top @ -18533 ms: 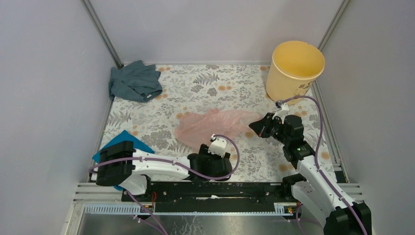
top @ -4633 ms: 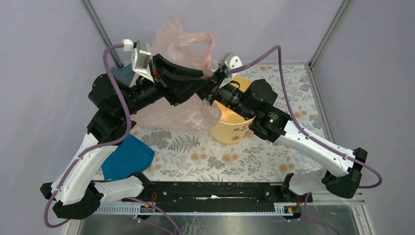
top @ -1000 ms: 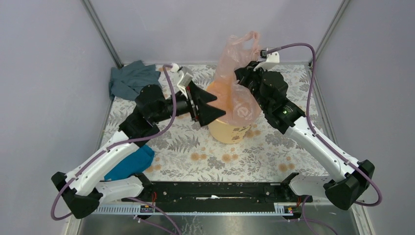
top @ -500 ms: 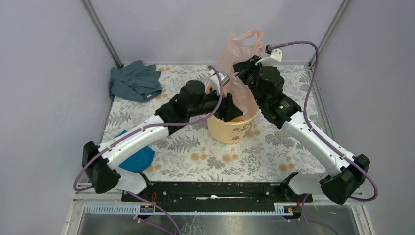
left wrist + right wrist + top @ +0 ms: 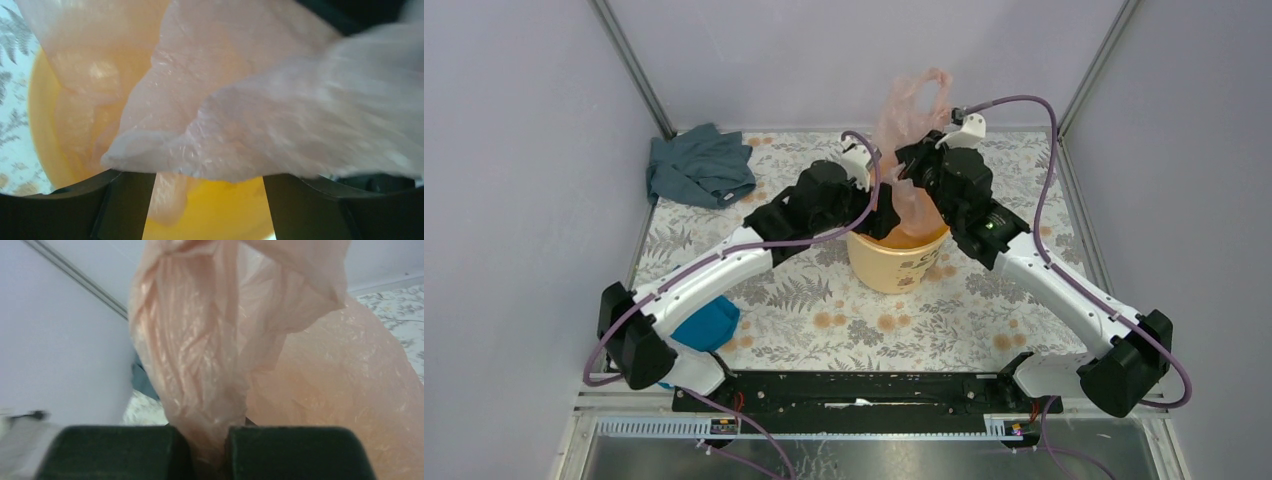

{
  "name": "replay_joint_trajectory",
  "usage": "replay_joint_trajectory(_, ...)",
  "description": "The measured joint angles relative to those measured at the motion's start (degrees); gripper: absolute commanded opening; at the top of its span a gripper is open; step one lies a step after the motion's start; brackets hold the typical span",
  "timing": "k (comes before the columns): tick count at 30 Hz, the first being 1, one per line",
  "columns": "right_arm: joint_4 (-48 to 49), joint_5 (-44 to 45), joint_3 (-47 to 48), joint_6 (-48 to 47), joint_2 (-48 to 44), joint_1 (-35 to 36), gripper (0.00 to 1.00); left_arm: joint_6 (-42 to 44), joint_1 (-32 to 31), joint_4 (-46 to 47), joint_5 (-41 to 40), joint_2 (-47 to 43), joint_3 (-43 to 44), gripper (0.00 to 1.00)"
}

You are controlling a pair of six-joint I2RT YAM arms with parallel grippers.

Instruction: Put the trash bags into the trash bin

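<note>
Right pincer (image 5: 209, 432) clamped on a gathered neck of the trash bag (image 5: 200, 340). Loose top flops above it, and the body hangs beyond it into the trash bin (image 5: 876, 270). Left pincer (image 5: 210, 182) wide, film draped just ahead, over the bin mouth. Bag likely near-weightless, floppy, slippery: pinch bunched film, not a single layer.

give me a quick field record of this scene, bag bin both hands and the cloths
trash bag: pale pink, bunched; lower part inside the bin, top sticking up above the rim
trash bin: yellow-orange bucket, upright, mid table
right hand: shut on the trash bag, above the bin's far side
left hand: open, over the bin's mouth, bag film hanging just ahead of it
grey-blue cloth: crumpled, far left corner
teal cloth: near left, by the left arm
task state: bag not yet fully in
</note>
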Motion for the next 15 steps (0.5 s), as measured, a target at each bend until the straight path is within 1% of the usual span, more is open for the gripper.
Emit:
replay_joint_trajectory(4, -0.55, -1.97, -4.04, -4.39, -0.04, 0.02, 0.00, 0.76, 0.00, 0.33, 4.55, -7.32, -6.88, 0.93)
replay_joint_trajectory(5, -2.25, -3.54, -5.64, -8.11, -0.92, 0.02, 0.00, 1.38, 0.00, 0.07, 6.71, -15.37, -10.19, 0.98)
replay_joint_trajectory(6, -2.25, -3.61, -5.66, -8.17, -0.96, 0.02, 0.00, 1.40, 0.00, 0.02, 6.75, -15.58, -10.21, 0.99)
replay_joint_trajectory(11, -6.08, -5.35, -7.19, -15.34, -7.13, 0.00, 0.00, 2.05, 1.09, -3.19, 2.64, -25.20, -9.55, 0.99)
replay_joint_trajectory(13, -6.03, -8.52, -7.06, -16.98, -8.55, -0.09, 0.00, 1.88, 1.90, -3.93, 1.40, -26.95, -8.81, 0.99)
replay_joint_trajectory(15, -6.01, -13.53, -6.34, -17.66, -7.61, -0.09, 0.00, 0.68, 2.71, -4.02, 0.48, -27.43, -7.74, 0.99)
